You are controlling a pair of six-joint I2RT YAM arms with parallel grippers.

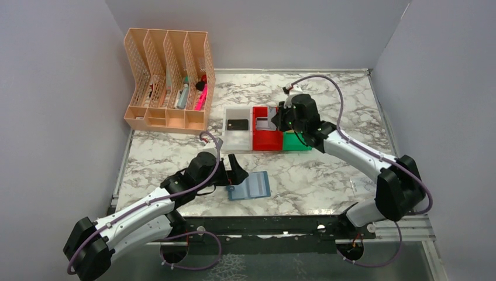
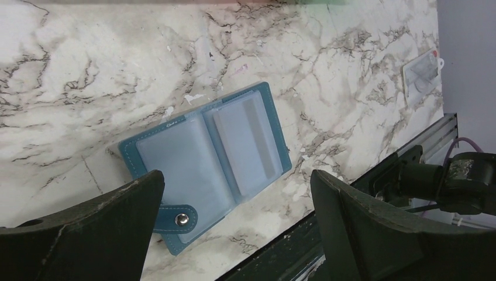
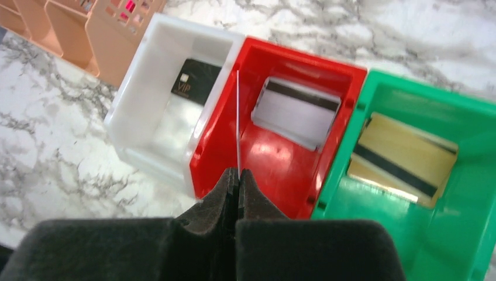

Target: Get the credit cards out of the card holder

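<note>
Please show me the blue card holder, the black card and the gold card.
Open blue bifold card holder [image 2: 182, 161]: left wrist view, clear pocket.
Flat black plastic card [image 3: 197, 82]: right wrist view, its middle.
Flat gold plastic card [image 3: 409, 143]: right wrist view, gold face.

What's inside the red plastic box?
A pale plastic card with a dark stripe lies in the red plastic bin. Its near edge is partly hidden behind the right gripper, pinching another thin card edge-on.

holder: small blue bifold card holder [image 2: 205, 158] lying open on white marble bench [image 2: 88, 70] | card: pale grey plastic card [image 2: 243, 146] in holder's right pocket | left gripper [image 2: 237, 181]: black fingers spread wide, flanking holder's near edge
</note>
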